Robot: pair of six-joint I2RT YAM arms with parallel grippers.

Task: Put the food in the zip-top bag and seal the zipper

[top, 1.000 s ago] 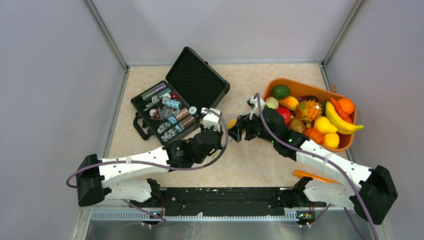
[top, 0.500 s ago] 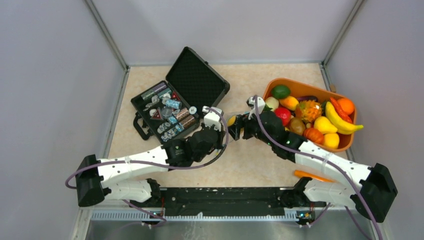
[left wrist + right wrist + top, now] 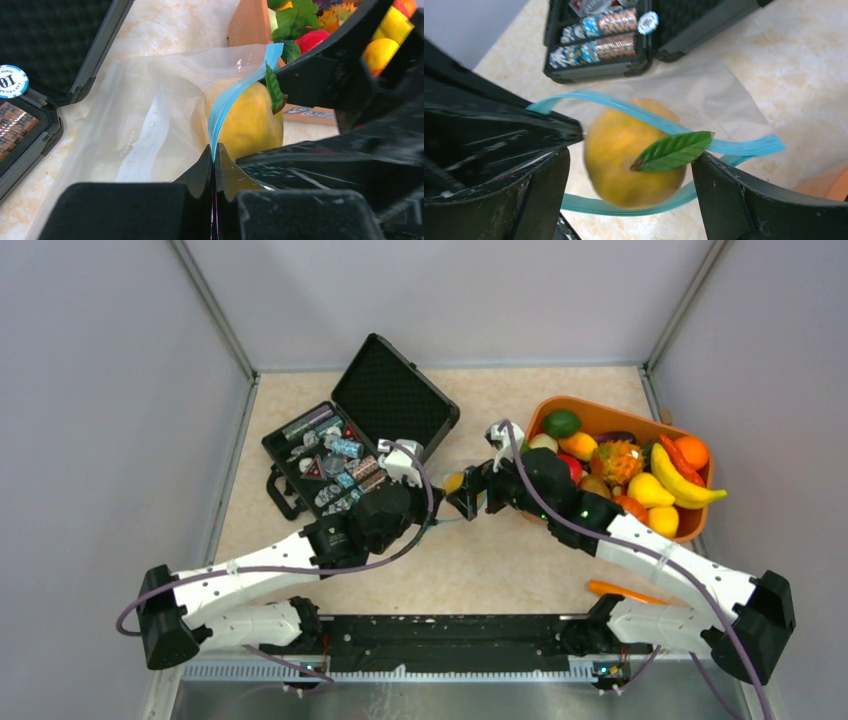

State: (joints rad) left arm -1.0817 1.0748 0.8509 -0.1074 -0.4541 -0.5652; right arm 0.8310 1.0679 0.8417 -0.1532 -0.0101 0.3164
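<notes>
"On the beige bench [image 3: 500,570], where is the yellow fruit [image 3: 634,160] sitting?"

"In the zip-top bag's [image 3: 140,120] mouth; the right tool [image 3: 632,152] is gaping wide around it, gripping nothing."

"And the left tool [image 3: 214,155]?"

"Pinching the zipper [image 3: 232,102] tight, seemingly holding the mouth up."

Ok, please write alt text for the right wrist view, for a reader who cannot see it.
A yellow-orange toy fruit with a green leaf sits in the open mouth of a clear zip-top bag, the teal zipper looping around it. The right gripper stands open, one black finger on each side of the fruit. A black case lies behind.
</notes>
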